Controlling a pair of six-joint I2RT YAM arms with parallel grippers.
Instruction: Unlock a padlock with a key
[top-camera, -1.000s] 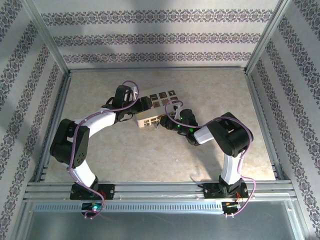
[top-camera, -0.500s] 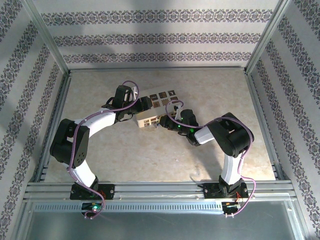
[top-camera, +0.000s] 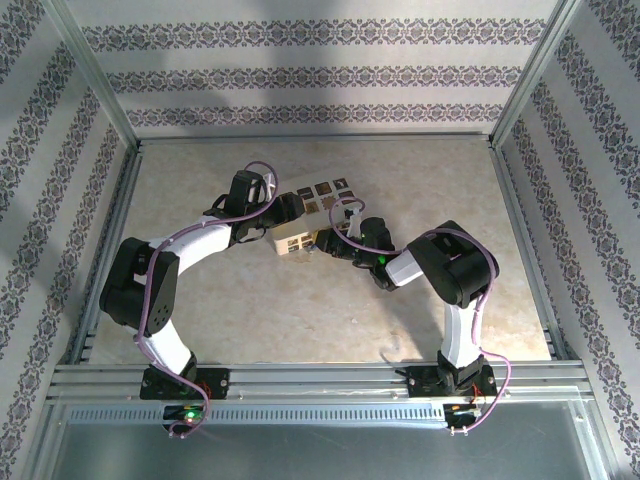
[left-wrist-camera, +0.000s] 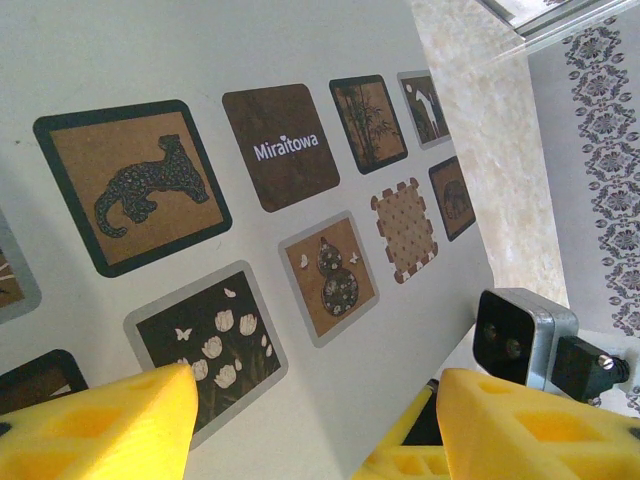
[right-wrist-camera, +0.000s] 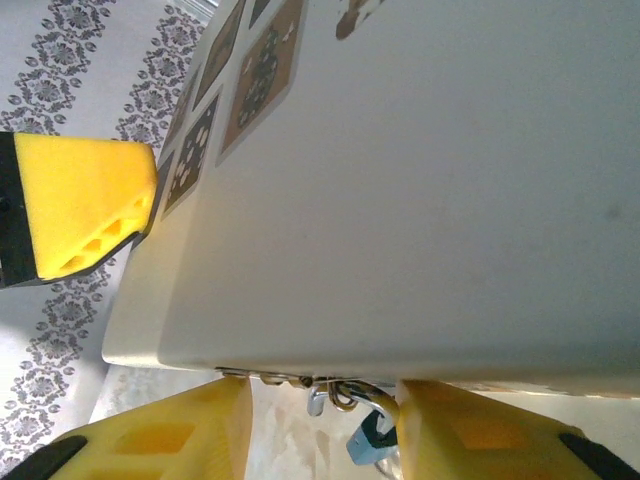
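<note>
A white box (top-camera: 315, 205) with picture tiles on its lid lies at mid table. My left gripper (top-camera: 283, 212) clamps its left end; in the left wrist view the yellow fingers (left-wrist-camera: 110, 425) straddle the lid (left-wrist-camera: 300, 200). A padlock (right-wrist-camera: 375, 440), with a silver shackle and a blue body, hangs from the latch (right-wrist-camera: 320, 385) under the box's front edge. My right gripper (right-wrist-camera: 325, 445) is open around it, and the padlock sits close to the right finger (right-wrist-camera: 500, 430). The key is hidden from me.
Metal frame rails (top-camera: 320, 375) run along the table's near edge and patterned walls (top-camera: 320, 80) close the other sides. The right wrist's black camera (left-wrist-camera: 520, 335) sits just past the box's edge. Bare tabletop (top-camera: 300, 310) lies in front of the box.
My right arm has shifted slightly left, bringing its gripper closer under the box's front edge, and its jaws have widened a little. The left arm and the box have stayed put.
</note>
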